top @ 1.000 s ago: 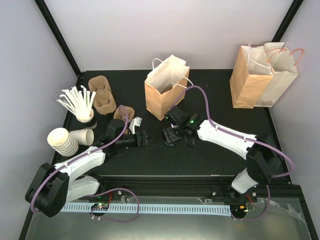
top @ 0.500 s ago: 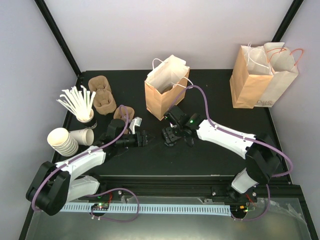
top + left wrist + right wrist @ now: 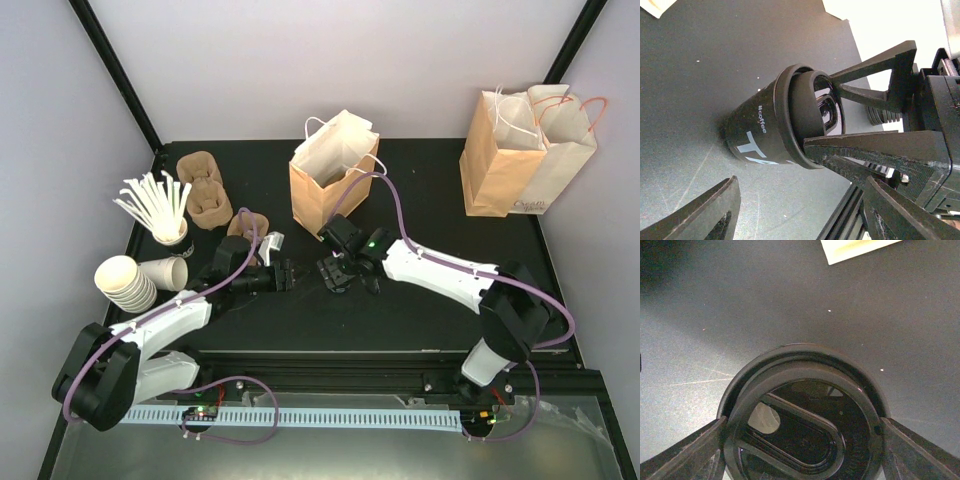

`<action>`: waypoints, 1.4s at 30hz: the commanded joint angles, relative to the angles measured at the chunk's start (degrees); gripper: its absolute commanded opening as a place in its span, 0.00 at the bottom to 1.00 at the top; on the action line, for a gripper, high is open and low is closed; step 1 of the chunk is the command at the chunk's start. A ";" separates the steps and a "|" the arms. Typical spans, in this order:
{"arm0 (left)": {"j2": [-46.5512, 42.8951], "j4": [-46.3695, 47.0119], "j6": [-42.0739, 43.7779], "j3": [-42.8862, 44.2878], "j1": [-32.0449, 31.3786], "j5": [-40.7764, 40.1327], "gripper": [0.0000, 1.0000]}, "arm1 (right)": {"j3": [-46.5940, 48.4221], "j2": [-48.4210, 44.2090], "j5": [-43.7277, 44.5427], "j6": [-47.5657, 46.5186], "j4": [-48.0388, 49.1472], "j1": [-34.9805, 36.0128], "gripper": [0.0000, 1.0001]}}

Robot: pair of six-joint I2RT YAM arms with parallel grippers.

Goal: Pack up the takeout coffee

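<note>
Takeout coffee check-in: it's standing upright on the black worktop, about the middle and a bit in front of the open brown bag. From the top camera it's pretty much hidden under my right hand.

Biggest to smallest for the rest. The back right corner has two more paper bags side by side and touching, a brown one and a pale one. Over on the far left a stack of white cups stands upside down, with a single white cup tipped over right beside it. Behind those is a cup of white sticks, all fanned out. The pulp carriers sit next to the sticks, and one more carrier is closer to the middle.

Now the hands. My right hand comes down over the coffee and grasps it, one finger on each side, both pressed against the rim of the glossy black lid. My left hand is just beside the cup, low over the worktop. Its fingers are spread wide with nothing between them, and it's apart from the cup.

Smallest bit: the cup's black band reads "#coffee" on the side facing my left wrist camera.
</note>
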 commanded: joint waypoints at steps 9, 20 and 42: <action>2.64 0.22 2.30 2.96 0.98 -0.07 0.62 | 2.91 4.08 1.29 -1.33 -1.69 0.42 0.83; 3.92 0.94 2.72 4.12 2.13 0.26 0.60 | 4.13 2.39 2.03 -1.01 -1.91 0.42 0.91; 4.41 -3.14 5.97 8.49 4.77 0.52 0.60 | 4.22 -6.84 4.15 -1.31 -0.09 0.42 1.00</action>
